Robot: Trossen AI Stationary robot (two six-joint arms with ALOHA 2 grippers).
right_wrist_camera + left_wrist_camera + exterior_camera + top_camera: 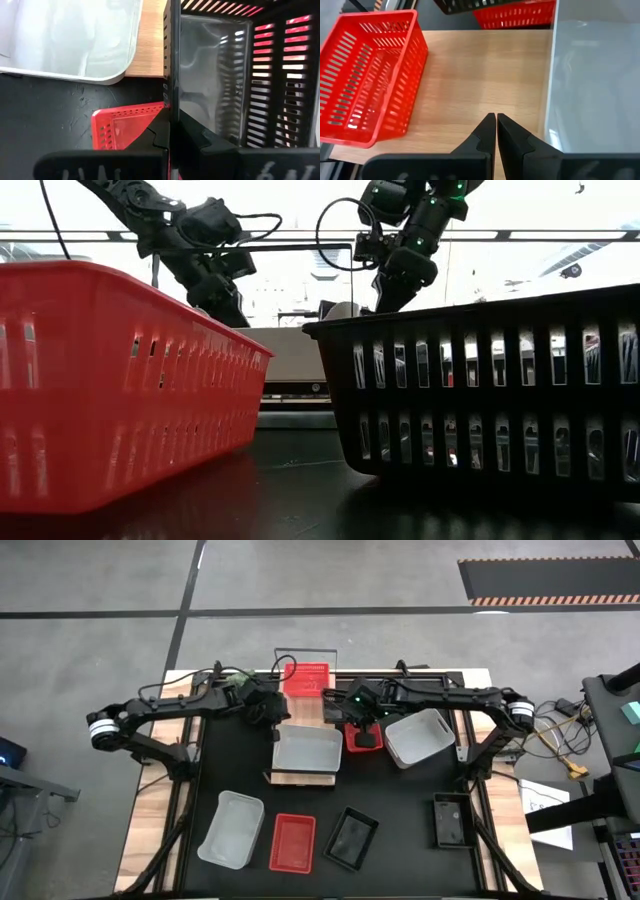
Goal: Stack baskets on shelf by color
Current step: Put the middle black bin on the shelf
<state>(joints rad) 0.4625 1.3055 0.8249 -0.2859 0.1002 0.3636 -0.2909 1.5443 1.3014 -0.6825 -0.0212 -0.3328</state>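
Observation:
The shelf [304, 710] is a light-wood plank running from far to near at mid-table. A red basket [306, 678] stands on its far end and a white basket [307, 750] on its near end. My left gripper [496, 118] hovers shut and empty over the bare wood [480, 75] between them. Right of the shelf, my right gripper [171, 117] is shut on a black basket [220, 75], which hangs in the air just beyond another red basket [364, 738]. My right arm hides most of the black basket from above. My right gripper pinches one side wall of the black basket at its upper rim [170, 75], with one finger inside the basket and one outside. The fingers slant down from above. Red shows through the wall slots.
A white basket [420, 735] lies tilted on the table right of my right gripper. Along the near side stand a white basket [232, 830], a red one [293, 842] and two black ones [352, 838] [450, 820]. Bare black tabletop lies between these and the shelf.

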